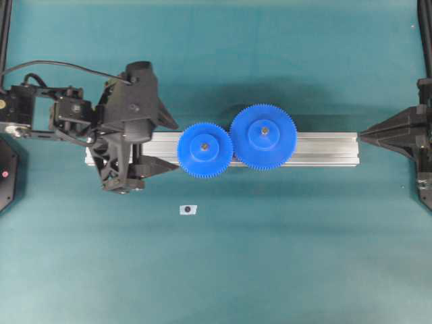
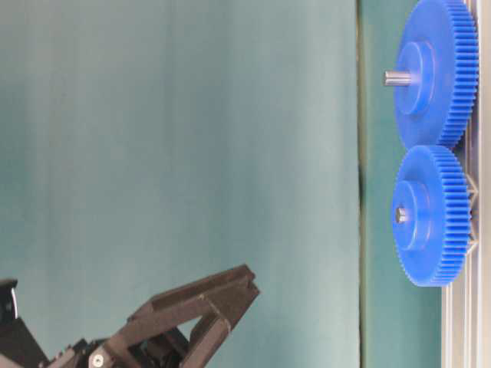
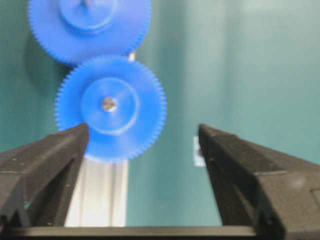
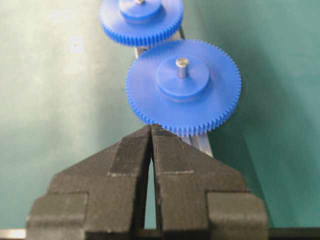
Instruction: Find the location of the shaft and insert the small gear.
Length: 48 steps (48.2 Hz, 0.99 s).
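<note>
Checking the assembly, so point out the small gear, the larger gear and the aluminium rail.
small gear (image 1: pixel 204 149), overhead view, hub face.
larger gear (image 1: pixel 263 136), overhead view, hub face.
aluminium rail (image 1: pixel 324 148), overhead view, bare right stretch.

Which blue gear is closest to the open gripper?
The small gear. It sits right beside the open left gripper, while the bigger gear is farther along the metal rail.

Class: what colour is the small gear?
Bright blue; the small gear shows best in the left wrist view.

blue gears: 2 (small gear (image 1: pixel 204 149), larger gear (image 1: pixel 263 136)) | pins: 2 | aluminium rail (image 1: pixel 324 148): 1
</note>
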Available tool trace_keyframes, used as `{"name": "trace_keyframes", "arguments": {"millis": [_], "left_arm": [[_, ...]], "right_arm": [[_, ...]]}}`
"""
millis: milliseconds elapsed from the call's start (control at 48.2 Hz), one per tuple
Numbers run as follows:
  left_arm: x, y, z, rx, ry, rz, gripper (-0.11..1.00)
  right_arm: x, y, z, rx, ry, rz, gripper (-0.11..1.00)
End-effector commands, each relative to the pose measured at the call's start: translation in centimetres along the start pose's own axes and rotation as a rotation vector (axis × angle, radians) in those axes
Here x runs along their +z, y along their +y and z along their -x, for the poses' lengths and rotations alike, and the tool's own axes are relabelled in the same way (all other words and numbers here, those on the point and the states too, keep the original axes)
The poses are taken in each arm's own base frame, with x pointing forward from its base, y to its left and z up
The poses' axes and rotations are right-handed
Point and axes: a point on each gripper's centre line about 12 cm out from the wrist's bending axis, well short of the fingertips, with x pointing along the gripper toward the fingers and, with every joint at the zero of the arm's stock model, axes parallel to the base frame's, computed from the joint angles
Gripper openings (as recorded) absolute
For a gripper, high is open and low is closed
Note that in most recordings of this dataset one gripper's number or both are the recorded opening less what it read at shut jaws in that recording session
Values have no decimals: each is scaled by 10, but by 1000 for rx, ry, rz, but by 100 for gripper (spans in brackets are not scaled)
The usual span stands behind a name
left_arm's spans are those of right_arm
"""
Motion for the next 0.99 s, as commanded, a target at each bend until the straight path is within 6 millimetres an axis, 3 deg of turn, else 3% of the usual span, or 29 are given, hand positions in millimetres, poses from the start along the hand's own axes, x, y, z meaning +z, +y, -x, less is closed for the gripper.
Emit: {"name": "trace_keyframes", "arguments": {"millis": [0,974], "left_arm": [[8,-3,8,-7,-44,-5,86],[2,-6,5,-16,-53,6,85]], "right_arm": [[7,0,0,0,-15,-10,7],[6,1,1,2,-18,-9,7]]}}
